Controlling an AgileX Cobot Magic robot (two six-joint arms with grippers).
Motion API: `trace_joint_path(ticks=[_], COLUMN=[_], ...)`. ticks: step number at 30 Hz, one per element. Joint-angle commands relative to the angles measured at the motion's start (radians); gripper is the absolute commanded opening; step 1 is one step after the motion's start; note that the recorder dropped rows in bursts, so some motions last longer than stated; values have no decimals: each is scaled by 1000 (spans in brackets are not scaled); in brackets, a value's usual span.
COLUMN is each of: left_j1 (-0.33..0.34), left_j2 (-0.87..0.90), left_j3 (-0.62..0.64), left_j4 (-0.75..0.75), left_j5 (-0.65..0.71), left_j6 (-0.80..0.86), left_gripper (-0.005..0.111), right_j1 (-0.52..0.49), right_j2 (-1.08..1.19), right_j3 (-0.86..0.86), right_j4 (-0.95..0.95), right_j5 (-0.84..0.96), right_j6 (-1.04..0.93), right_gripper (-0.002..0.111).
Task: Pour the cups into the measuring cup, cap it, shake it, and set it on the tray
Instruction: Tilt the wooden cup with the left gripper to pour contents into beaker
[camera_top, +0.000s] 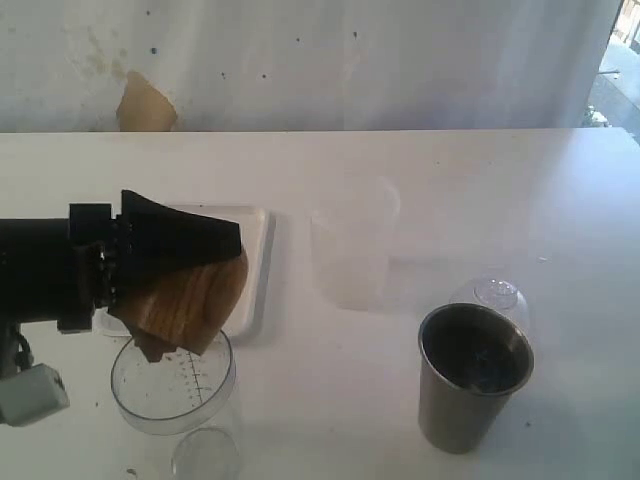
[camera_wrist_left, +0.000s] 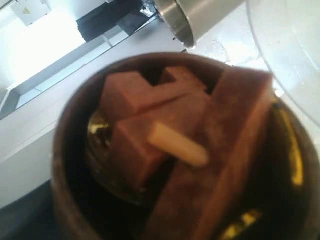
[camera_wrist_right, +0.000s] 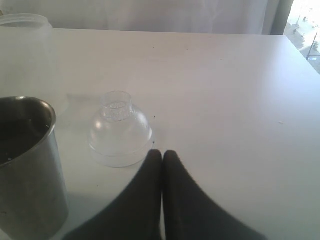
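Mid-pour on the first cup: gripping the tilted brown cup (camera_top: 185, 300) in the left claw (camera_top: 225, 262), measuring cup (camera_top: 172, 378) just beneath, wooden blocks (camera_wrist_left: 135, 100) not yet out. Probably calls for tipping further over that rim. Right claw (camera_wrist_right: 162, 157) pinched shut, empty, steel tumbler (camera_wrist_right: 25, 160) beside it.

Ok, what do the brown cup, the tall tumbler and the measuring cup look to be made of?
The brown cup is probably wood, matte: grain streaks show on its side. The tall tumbler looks like steel, dull grey with a bright rim. The measuring cup seems clear plastic: see-through wall, printed tick marks.
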Motion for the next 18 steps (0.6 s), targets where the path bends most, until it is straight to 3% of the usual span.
trace_joint_path(ticks=[1, 8, 12, 18], left_j1=[-6, -51, -62, -62], left_j2=[-8, -8, -4, -22], left_j3=[9, 22, 22, 22], left_j4=[-40, -96, -62, -153], left_j5=[18, 48, 197, 91], left_j6=[-13, 34, 69, 147], left_gripper=[0, 0, 0, 0], right_j1=[-4, -4, -4, -4], right_j2=[-6, -6, -6, -6], right_j3=[6, 6, 6, 6], right_j4=[-3, -3, -3, -3], right_j5=[0, 0, 0, 0], right_j6=[-3, -3, -3, -3], right_gripper=[0, 0, 0, 0])
